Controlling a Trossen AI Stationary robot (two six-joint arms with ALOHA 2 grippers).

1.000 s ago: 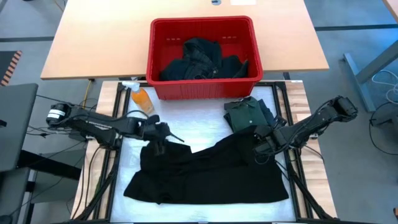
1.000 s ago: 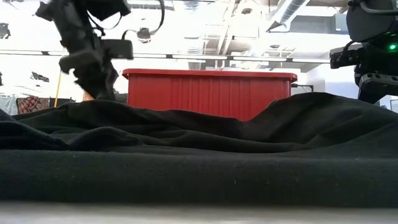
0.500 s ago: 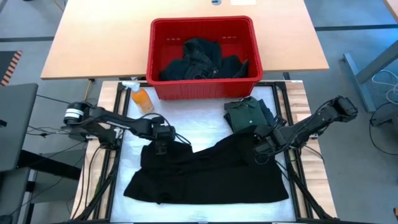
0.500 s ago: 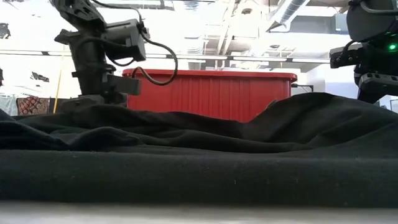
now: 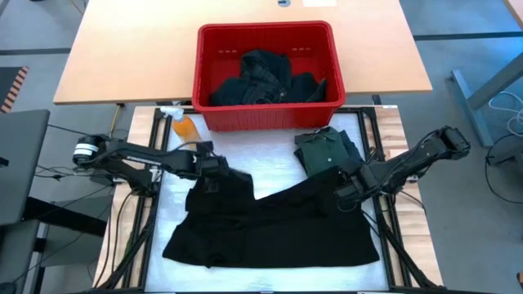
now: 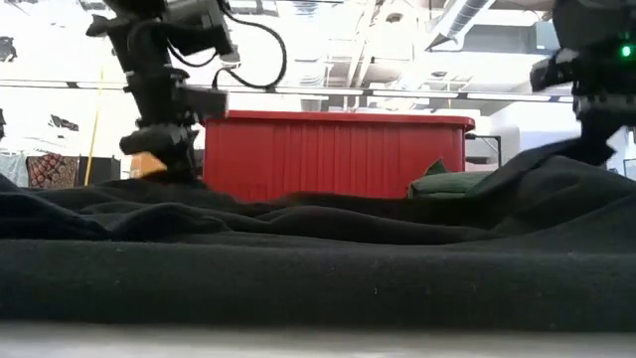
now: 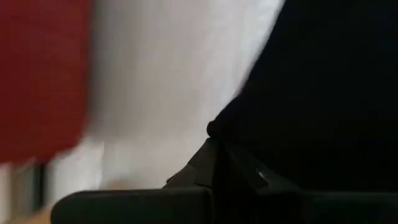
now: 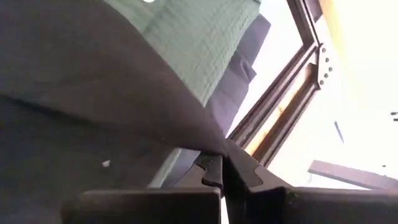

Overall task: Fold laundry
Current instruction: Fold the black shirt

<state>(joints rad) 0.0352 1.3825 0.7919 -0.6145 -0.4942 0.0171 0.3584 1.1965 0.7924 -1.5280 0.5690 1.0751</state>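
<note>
A black garment [image 5: 274, 224] of the laundry lies spread on the white table top. My left gripper [image 5: 216, 180] is shut on its far left corner, and my right gripper [image 5: 341, 191] is shut on its far right corner. In the low view the left gripper [image 6: 164, 149] stands at the left, in front of the basket. A folded dark green shirt [image 5: 327, 151] lies flat on the table beyond the right gripper. More dark laundry [image 5: 265, 77] is heaped in the red basket [image 5: 212, 114]. My left gripper pinches the black garment's far left corner [image 7: 245, 127] between its two shut fingers, coming down at a slant from the table's left. The corner is raised a little and the rest lies on the table. My right gripper pinches the garment's far right edge [image 8: 202, 140] between its shut fingers, slanting in from the table's right. That edge is lifted and drawn into a ridge, with the cloth below it on the table.
The red basket stands at the table's far edge. An orange spray bottle [image 5: 186, 129] lies at the far left, near the left arm. Dark frame rails [image 5: 384, 220] run along the table's sides. The white top [image 5: 261, 167] shows between the basket and the garment.
My left gripper has come down onto the garment's far left corner, shut on it, and drawn it slightly up and toward the far edge. The cloth's far edge between the two grippers has dropped lower, uncovering the green shirt in the low view. The near part has stayed.
</note>
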